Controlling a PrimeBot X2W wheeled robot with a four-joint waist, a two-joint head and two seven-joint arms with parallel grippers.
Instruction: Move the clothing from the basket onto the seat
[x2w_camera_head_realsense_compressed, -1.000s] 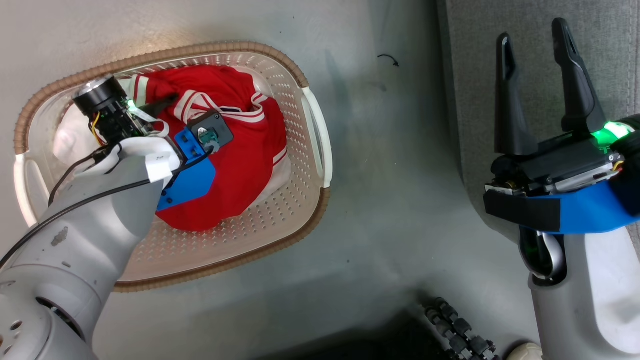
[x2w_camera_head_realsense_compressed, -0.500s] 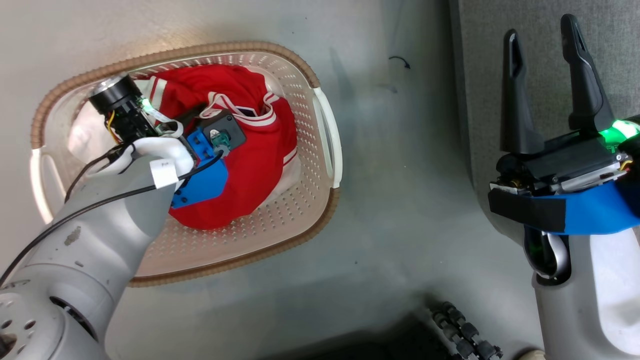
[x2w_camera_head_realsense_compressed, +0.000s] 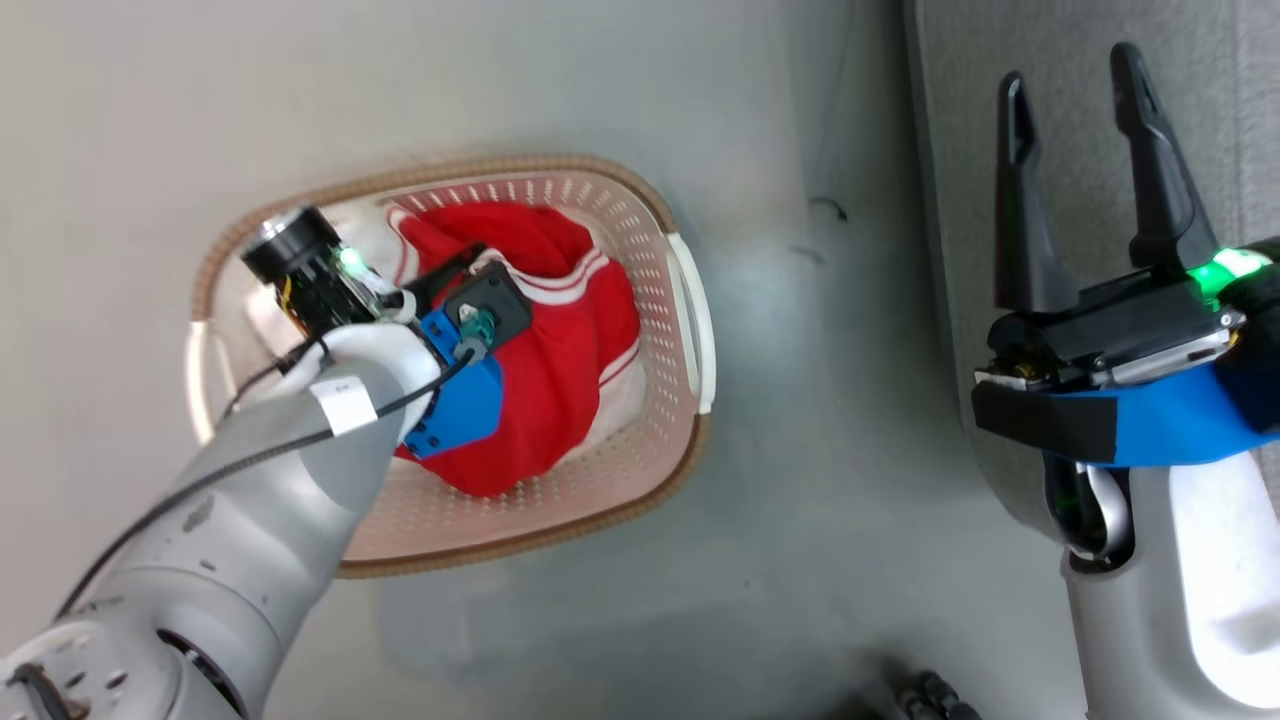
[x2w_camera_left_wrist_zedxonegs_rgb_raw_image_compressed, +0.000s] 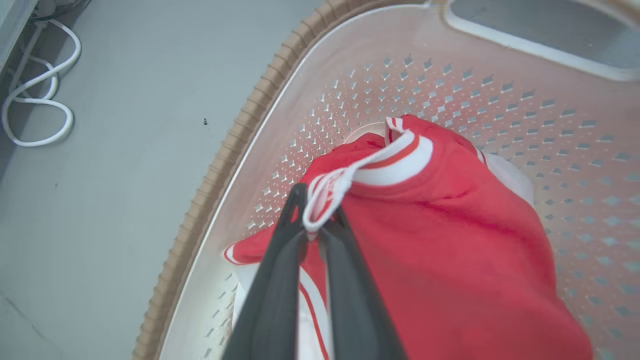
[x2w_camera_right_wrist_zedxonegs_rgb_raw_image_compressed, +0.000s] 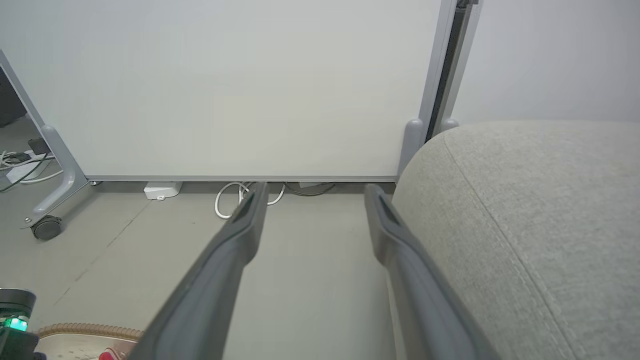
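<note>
Left wrist view: my left end effector (x2w_camera_left_wrist_zedxonegs_rgb_raw_image_compressed: 314, 207) is pinched narrow on a white-and-red striped hem of the clothing (x2w_camera_left_wrist_zedxonegs_rgb_raw_image_compressed: 440, 240). The hem is pulled up between the fingers, and the rest of the red fabric is bunched on the bottom of the basket (x2w_camera_left_wrist_zedxonegs_rgb_raw_image_compressed: 450, 85). I can't separate two garments from here; it reads as one red heap. A white cable (x2w_camera_left_wrist_zedxonegs_rgb_raw_image_compressed: 35, 100) loops on the floor (x2w_camera_left_wrist_zedxonegs_rgb_raw_image_compressed: 125, 150) outside the brown rim.

Head view: left arm reaches down into the basket at left, basket sits on the grey floor, clothing inside it. At right, right end effector (x2w_camera_head_realsense_compressed: 1068, 72) hangs with fingers spread wide, over the near edge of the seat (x2w_camera_head_realsense_compressed: 950, 150).

Right wrist view: seat is just beside the right finger, with a white panel (x2w_camera_right_wrist_zedxonegs_rgb_raw_image_compressed: 250, 85) on castors beyond.
</note>
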